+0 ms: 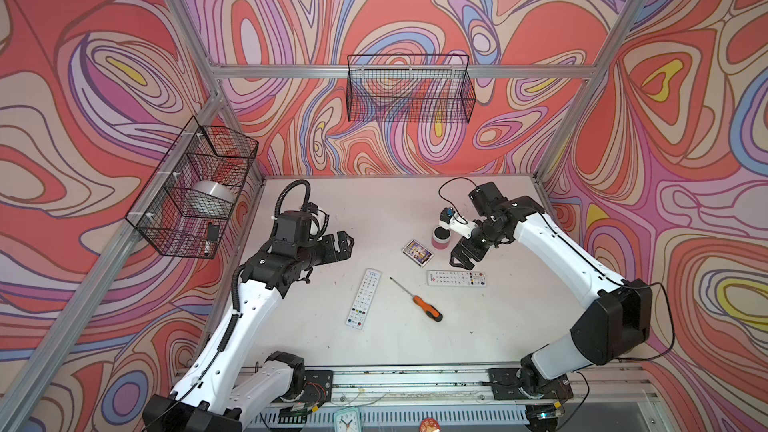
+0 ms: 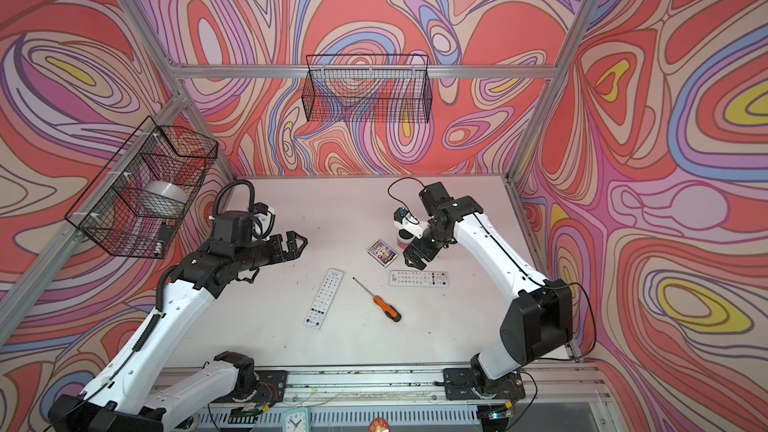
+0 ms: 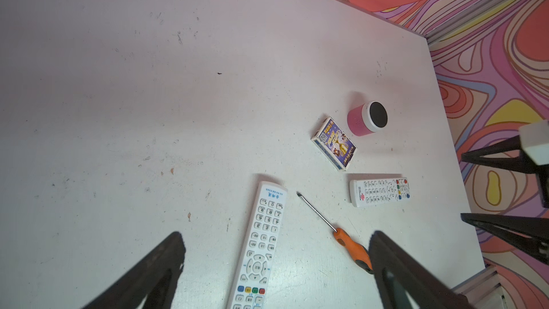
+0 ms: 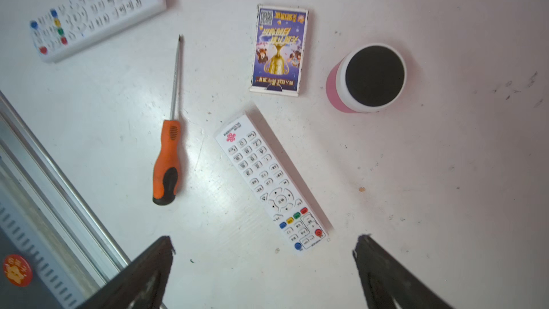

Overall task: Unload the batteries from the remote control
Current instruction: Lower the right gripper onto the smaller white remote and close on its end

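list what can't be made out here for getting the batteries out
- Batteries: not visible in any view; the long remote and short remote lie buttons up, backs against the table.
- Long remote's end: cut off by the left wrist view's edge.
- Pink cylinder: partly behind the right arm in both top views.
- Side basket contents: blurred by mesh.

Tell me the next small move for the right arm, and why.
Probably lower the right gripper onto the shorter remote close by and grip its long edges, ready to flip it. The jaws are open and empty, and the remote lies buttons-up, so its back is hidden.
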Controlling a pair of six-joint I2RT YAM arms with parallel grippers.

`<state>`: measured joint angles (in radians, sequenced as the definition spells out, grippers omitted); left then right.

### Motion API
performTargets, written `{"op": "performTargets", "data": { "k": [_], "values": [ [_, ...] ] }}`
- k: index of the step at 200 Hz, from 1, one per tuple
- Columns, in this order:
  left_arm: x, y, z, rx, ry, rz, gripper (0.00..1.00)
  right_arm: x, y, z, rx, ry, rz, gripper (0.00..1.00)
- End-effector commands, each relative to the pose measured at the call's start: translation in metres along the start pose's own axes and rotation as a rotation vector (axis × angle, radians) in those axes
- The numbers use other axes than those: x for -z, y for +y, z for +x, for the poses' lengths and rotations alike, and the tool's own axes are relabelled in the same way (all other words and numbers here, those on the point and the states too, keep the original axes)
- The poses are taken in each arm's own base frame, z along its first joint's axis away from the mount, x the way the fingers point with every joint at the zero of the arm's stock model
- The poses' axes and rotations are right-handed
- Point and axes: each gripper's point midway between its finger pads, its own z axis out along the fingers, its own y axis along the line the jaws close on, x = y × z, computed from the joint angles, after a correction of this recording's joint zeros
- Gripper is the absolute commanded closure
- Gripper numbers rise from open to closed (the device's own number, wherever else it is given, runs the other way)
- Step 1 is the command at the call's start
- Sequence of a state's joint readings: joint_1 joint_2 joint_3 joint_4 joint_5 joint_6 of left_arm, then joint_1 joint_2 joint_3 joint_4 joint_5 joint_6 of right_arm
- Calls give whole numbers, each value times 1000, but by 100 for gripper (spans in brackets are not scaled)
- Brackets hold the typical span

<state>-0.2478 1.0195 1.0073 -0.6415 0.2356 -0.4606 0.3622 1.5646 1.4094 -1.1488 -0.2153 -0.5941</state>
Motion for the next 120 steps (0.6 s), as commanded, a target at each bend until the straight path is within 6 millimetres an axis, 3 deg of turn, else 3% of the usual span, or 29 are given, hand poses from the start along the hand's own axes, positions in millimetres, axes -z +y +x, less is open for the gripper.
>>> {"op": "performTargets", "data": {
  "k": [1,53,120],
  "values": [
    [7,4,10,19,23,-16,0,-16,3,15,164,63,-37,2],
    [5,11,21,29,47,-35,0,-56,10,9,185,41,-39,7],
    [-5,8,16,52,63,-31,0,-94,8,6,234,82,-12,8]
  ]
}}
